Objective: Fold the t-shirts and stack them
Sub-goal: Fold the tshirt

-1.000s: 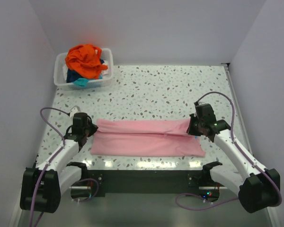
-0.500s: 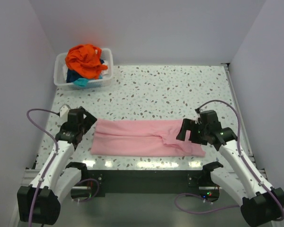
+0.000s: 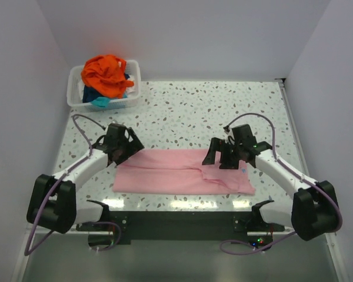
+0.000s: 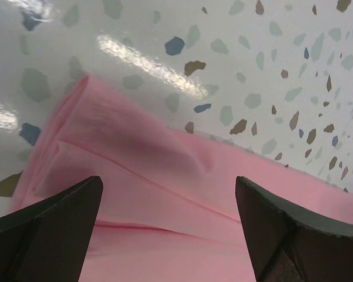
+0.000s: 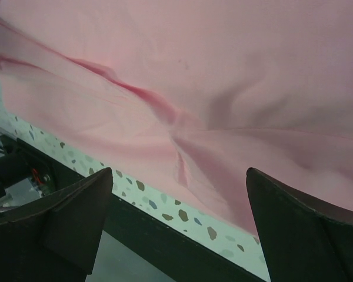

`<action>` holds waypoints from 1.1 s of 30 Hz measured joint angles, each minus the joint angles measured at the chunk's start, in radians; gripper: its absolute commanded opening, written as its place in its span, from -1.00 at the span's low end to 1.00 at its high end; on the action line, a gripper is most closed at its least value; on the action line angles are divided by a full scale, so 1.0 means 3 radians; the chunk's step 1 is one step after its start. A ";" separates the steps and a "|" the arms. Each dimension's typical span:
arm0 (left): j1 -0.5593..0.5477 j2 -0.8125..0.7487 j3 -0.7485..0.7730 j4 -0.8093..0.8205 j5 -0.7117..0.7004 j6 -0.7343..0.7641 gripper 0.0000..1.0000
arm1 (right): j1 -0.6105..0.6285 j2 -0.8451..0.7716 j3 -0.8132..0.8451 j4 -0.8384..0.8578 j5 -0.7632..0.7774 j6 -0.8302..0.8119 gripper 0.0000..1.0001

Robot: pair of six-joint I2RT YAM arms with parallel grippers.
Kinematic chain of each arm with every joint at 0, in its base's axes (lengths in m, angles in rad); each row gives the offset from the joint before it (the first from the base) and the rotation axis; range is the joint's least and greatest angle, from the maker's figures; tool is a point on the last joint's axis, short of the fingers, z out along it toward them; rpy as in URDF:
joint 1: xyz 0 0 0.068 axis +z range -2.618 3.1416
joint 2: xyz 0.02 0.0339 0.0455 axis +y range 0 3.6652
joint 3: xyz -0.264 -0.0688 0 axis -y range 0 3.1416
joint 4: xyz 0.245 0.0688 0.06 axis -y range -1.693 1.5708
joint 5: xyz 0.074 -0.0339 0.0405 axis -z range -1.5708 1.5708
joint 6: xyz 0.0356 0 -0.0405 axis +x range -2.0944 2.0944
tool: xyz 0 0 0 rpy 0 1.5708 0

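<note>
Pink shirt (image 3: 176, 173) runs left-right; left gripper (image 3: 124, 154) at its left end, right gripper (image 3: 217, 160) over its right, both wide, seemingly empty.

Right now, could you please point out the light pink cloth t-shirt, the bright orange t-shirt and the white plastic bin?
light pink cloth t-shirt (image 3: 176, 173): top view, its middle.
bright orange t-shirt (image 3: 106, 73): top view, crumpled centre.
white plastic bin (image 3: 74, 88): top view, left wall.

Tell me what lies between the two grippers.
In the top view, only the folded pink t-shirt lies between the open left gripper and the open right gripper.
</note>
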 measured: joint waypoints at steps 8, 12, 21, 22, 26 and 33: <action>-0.0172 0.0322 0.0117 0.0081 -0.0010 0.0032 1.00 | 0.0558 0.0196 -0.0247 0.0295 -0.0023 0.0173 0.98; -0.0172 0.0322 0.0109 0.0031 -0.0116 0.0028 1.00 | 0.0615 0.0193 -0.0403 0.0337 -0.0001 0.0270 0.98; -0.0170 0.0187 0.0126 -0.0397 -0.0535 -0.0036 1.00 | 0.0650 -0.0186 -0.0404 0.0125 0.0131 0.0298 0.97; -0.0170 0.0140 0.0134 -0.0425 -0.0554 -0.0036 1.00 | 0.0651 -0.0253 -0.0351 0.0023 0.0209 0.0295 0.98; -0.0170 -0.0080 0.0200 -0.0462 -0.0594 -0.0031 1.00 | 0.0654 -0.0483 -0.0056 -0.0310 0.0566 0.0300 0.98; -0.0205 -0.0122 0.0355 -0.0296 -0.0411 0.0079 1.00 | 0.0612 -0.0628 0.0067 -0.0587 0.1086 0.0418 0.98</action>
